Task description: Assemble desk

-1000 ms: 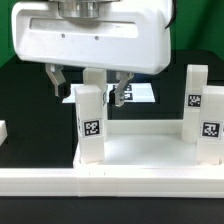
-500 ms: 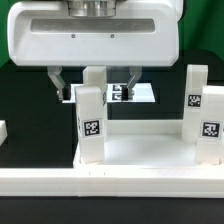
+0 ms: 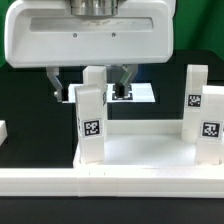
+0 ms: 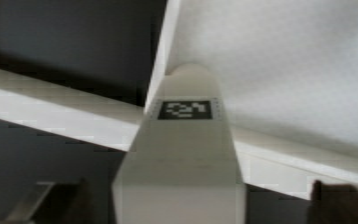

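The desk tabletop [image 3: 130, 150] lies low in the exterior view, legs standing in its sockets. The front left leg [image 3: 94, 78] rises at about eight o'clock from the tray's middle, between the fingers of the gripper [image 3: 91, 82], whose jaws stand wide either side of it; they do not touch it. In the wrist view the tagged leg [image 4: 185, 150] stands in the gap with room on both sides.

Smooth matt white plastic desk [image 3: 130, 165] and legs [image 3: 91, 122]; matt black table [image 3: 25, 105].
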